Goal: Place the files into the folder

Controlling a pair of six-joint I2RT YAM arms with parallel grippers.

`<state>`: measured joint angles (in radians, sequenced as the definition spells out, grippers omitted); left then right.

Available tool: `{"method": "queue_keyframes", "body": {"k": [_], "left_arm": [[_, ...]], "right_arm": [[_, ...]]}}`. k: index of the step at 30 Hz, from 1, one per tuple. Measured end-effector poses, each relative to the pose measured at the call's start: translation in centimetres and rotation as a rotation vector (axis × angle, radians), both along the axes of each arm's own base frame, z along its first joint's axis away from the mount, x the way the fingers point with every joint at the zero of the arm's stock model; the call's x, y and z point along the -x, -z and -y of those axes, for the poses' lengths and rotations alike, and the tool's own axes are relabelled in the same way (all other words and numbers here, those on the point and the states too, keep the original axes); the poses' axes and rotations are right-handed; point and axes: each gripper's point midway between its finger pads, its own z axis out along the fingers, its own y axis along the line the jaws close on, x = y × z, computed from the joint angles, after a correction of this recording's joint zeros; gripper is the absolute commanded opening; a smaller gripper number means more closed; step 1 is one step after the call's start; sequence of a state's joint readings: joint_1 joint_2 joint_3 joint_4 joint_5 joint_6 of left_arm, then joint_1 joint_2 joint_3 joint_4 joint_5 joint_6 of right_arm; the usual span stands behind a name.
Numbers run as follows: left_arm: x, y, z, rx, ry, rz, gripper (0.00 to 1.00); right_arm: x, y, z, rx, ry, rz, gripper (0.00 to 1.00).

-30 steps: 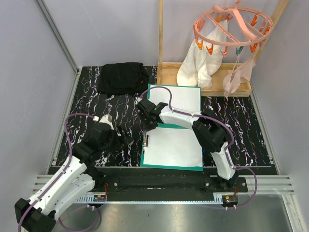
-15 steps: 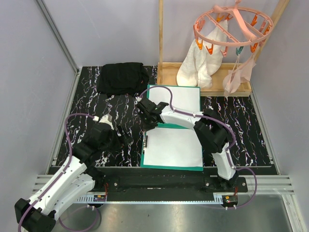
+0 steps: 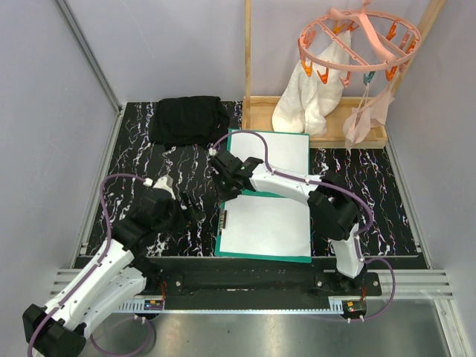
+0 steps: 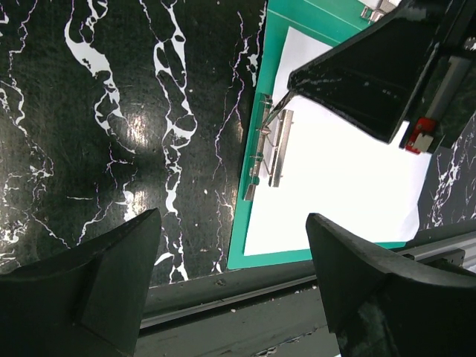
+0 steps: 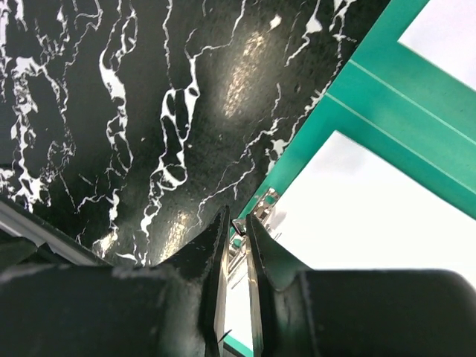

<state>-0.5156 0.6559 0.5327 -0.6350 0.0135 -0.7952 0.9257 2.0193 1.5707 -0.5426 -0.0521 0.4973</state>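
**A:** Where are the files?

**B:** Both white files (image 3: 268,227) lie in the open teal folder (image 5: 387,82), just beyond the right fingers (image 5: 224,223). Those pinch narrowly on its metal clip (image 4: 271,145). The left fingers (image 3: 193,210) hang wide and empty over the surface (image 4: 111,111).

**A:** Risk?

**B:** The clip's small tab may slip free and snap shut, nudging the sheet.

Top overhead; wrists close, share folder (image 5: 387,89).
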Motion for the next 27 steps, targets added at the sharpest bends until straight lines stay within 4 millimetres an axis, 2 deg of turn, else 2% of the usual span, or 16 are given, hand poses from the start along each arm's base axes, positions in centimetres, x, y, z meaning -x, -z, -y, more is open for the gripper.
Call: {"method": "queue_keyframes", "body": {"k": [16, 24, 27], "left_arm": [[-0.5, -0.1, -0.8, -0.026, -0.038, 0.013, 0.84], [-1.4, -0.5, -1.8, -0.039, -0.087, 0.007, 0.85], [-2.0, -0.2, -1.6, -0.024, -0.088, -0.019, 0.85]], "right_arm": [[3.9, -0.6, -0.5, -0.007, -0.054, -0.010, 0.19], [6.5, -0.7, -0.4, -0.006, -0.058, -0.033, 0.27], [7.4, -0.2, -0.4, 0.004, -0.059, -0.049, 0.27]]}}
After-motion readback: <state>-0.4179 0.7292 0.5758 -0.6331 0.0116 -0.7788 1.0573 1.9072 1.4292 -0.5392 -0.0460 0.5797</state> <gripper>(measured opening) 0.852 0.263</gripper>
